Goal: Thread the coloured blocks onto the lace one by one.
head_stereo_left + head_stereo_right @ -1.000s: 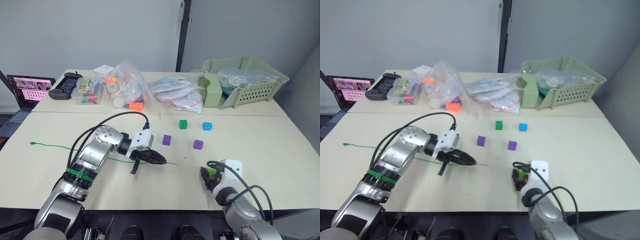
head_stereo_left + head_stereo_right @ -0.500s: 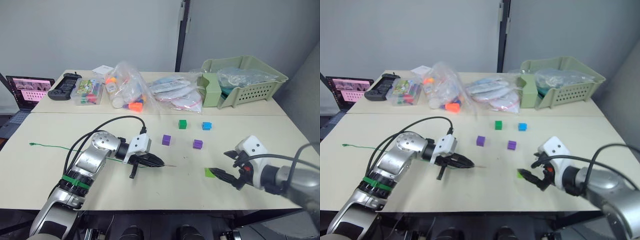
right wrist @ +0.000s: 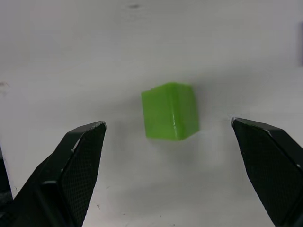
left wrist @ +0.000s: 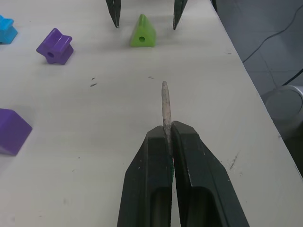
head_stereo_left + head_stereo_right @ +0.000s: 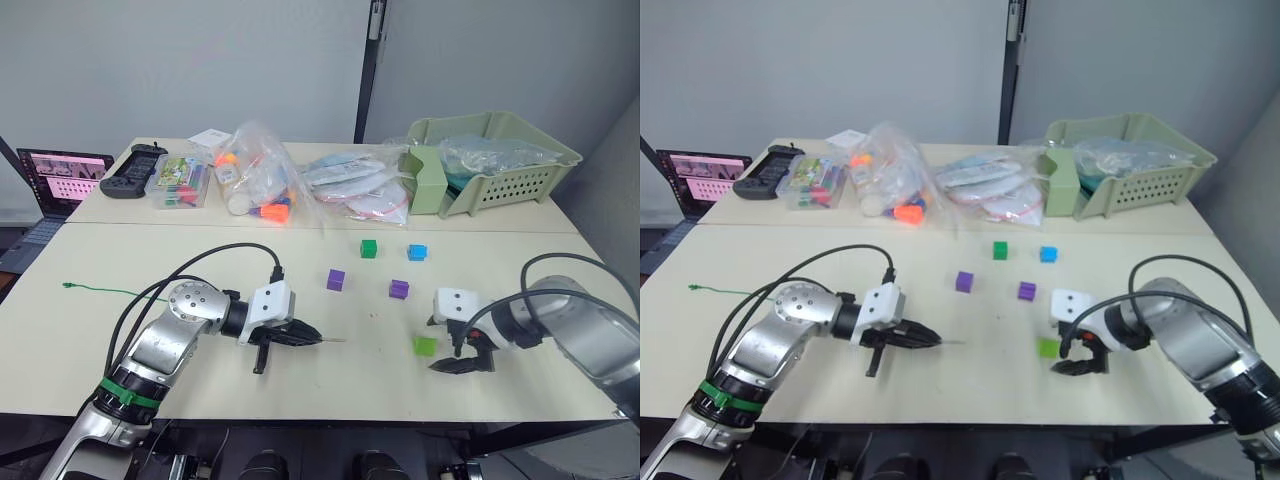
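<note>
Since a moment ago, lime block [image 3: 169,111] is lying released between my open right gripper [image 5: 462,362]; left gripper [image 4: 166,142] is pinching lace tip [image 4: 164,101], nothing threaded.

No readable text, label, brand or number anywhere; laptop screen [image 5: 65,171] and packaging on the bags [image 5: 345,185] too small to read.

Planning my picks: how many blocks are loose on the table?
5: lime by the right tool; two purple mid-table; dark green and blue behind them.
</note>
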Tool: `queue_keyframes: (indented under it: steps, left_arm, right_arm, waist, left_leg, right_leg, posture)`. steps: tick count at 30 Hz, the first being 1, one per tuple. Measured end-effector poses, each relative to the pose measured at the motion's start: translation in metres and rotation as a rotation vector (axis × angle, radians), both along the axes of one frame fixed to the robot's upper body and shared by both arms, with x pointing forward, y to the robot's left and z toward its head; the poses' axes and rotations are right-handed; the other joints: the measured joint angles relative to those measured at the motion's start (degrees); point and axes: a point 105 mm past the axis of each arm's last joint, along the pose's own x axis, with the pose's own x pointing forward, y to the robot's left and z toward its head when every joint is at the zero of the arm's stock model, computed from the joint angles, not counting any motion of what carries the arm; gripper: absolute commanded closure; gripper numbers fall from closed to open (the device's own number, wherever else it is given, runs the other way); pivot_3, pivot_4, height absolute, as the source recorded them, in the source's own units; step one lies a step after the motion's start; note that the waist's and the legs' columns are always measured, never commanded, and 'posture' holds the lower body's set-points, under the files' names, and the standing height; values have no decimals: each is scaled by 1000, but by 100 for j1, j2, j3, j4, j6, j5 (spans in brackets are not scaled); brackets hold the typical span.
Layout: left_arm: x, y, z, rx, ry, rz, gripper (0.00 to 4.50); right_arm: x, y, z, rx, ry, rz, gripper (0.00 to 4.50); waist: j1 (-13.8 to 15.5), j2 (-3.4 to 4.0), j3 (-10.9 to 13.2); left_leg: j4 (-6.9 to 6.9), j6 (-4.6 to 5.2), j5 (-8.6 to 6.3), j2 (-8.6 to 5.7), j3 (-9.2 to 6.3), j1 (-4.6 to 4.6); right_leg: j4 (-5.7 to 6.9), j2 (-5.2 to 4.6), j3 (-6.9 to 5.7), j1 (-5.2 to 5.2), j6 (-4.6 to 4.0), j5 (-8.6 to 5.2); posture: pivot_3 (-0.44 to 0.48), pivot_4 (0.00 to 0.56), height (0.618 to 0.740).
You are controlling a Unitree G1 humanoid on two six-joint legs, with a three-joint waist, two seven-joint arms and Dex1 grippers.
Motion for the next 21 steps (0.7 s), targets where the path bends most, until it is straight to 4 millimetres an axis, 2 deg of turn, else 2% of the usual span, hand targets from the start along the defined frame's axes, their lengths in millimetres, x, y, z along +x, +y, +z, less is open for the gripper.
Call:
queue_keyframes:
  steps: [7, 10, 17, 21]
  left_arm:
    - [0, 2, -2, 7, 4, 18, 4500]
    - [0, 2, -2, 7, 4, 19, 4500]
    - [1, 3, -2, 6, 2, 19, 4500]
    - [3, 3, -4, 3, 7, 21, 4500]
  right_arm:
    - [3, 6, -8, -44, 16, 5, 32]
    - [5, 7, -8, -51, 16, -18, 825]
    - [5, 9, -9, -55, 29, -44, 3106]
    - [5, 10, -8, -56, 25, -46, 3148]
  waist:
    - [1, 0, 0]
    - [-4, 0, -1]
    - [-1, -4, -3]
    - [2, -4, -3]
  left_leg:
    - [1, 0, 0, 1, 0, 3]
    - [1, 0, 0, 1, 0, 8]
    - [3, 0, 0, 1, -1, 13]
    - [3, 0, 0, 0, -1, 12]
  right_leg:
    - [1, 0, -2, 2, 0, 0]
    - [2, 0, -2, 7, -1, 0]
    - [2, 0, -4, 14, -1, 1]
    - [3, 0, -4, 14, -1, 1]
  posture:
    - [0, 150, 734]
    - [0, 150, 734]
    - [0, 150, 734]
    - [0, 150, 734]
